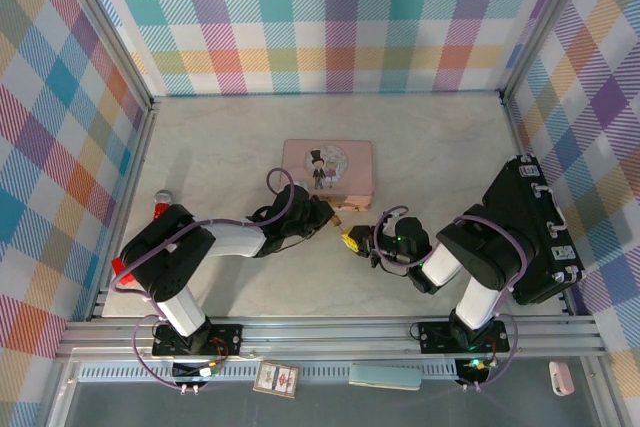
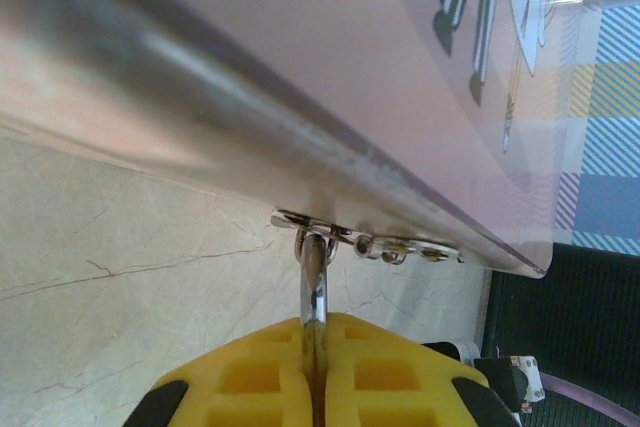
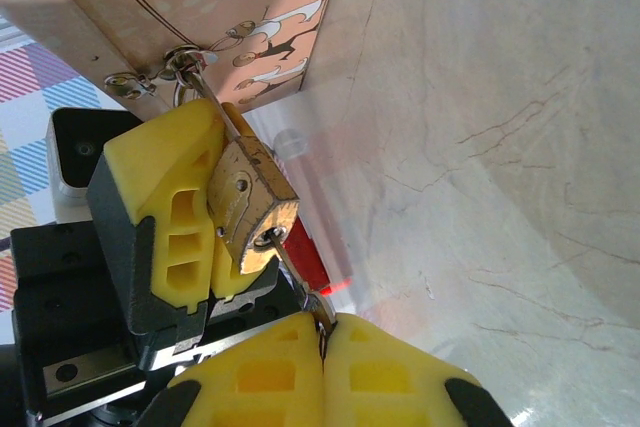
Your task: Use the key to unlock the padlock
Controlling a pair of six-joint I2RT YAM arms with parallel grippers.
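Note:
The small brass padlock (image 3: 245, 209) hangs by its silvery shackle (image 2: 313, 282) from the hasp (image 2: 365, 243) on the pink tin (image 1: 328, 169). My left gripper (image 2: 315, 332) is shut on the padlock; its yellow fingers (image 3: 165, 207) clamp the shackle, and the brass body sits beside them. The thin grey key (image 3: 296, 272) sits with its tip in the keyhole on the padlock's underside. My right gripper (image 3: 322, 332) is shut on the key's head. From above, the left gripper (image 1: 325, 215) and right gripper (image 1: 352, 239) meet just in front of the tin's near edge.
A red-handled tool (image 1: 160, 205) lies at the left of the table. A black case (image 1: 535, 232) stands at the right, beside my right arm. Checkered walls close in the table on three sides. A card pack (image 1: 277, 378) lies below the front rail.

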